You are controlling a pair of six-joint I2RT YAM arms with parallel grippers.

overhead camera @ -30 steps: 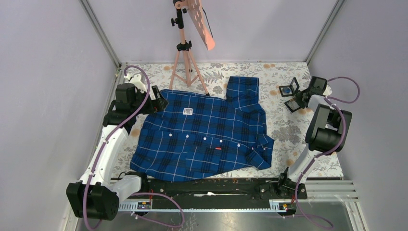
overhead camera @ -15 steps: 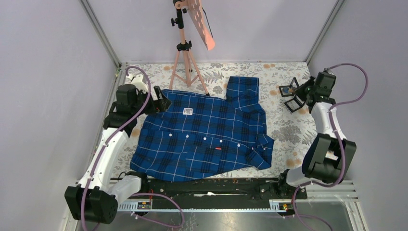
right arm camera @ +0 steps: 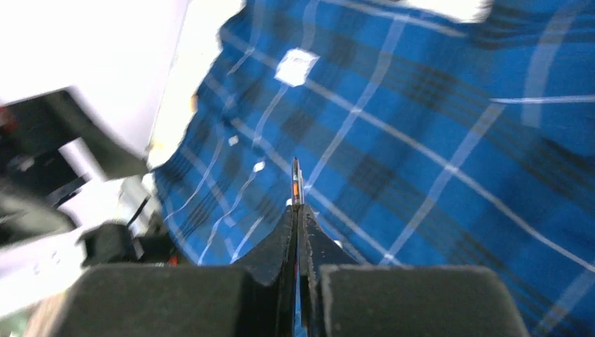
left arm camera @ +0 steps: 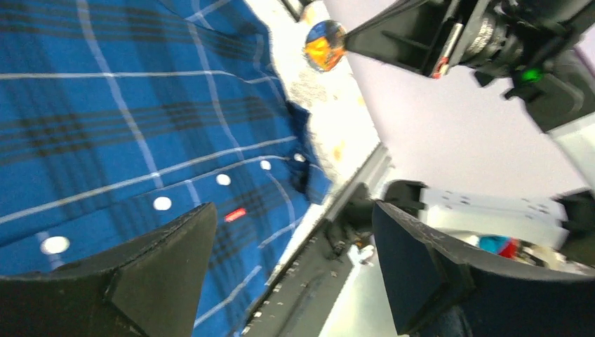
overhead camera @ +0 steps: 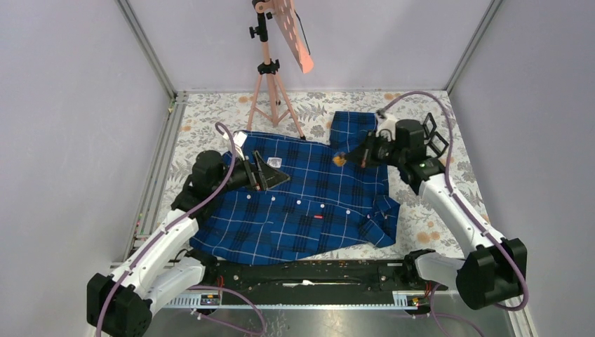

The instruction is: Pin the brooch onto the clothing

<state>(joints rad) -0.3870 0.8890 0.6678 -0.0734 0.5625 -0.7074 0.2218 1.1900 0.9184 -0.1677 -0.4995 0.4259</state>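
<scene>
The right gripper [overhead camera: 345,157], clamped on a small round orange brooch [overhead camera: 339,160], hangs over the dark-blue plaid shirt [overhead camera: 302,203] toward the table's [overhead camera: 421,186] far edge. The left gripper [overhead camera: 272,173], spread wide and empty, faces it from the hem side.

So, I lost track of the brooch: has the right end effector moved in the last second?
Yes. The right end effector has swung left, toward the tripod, and now hangs over the shirt, shut on the brooch.
</scene>
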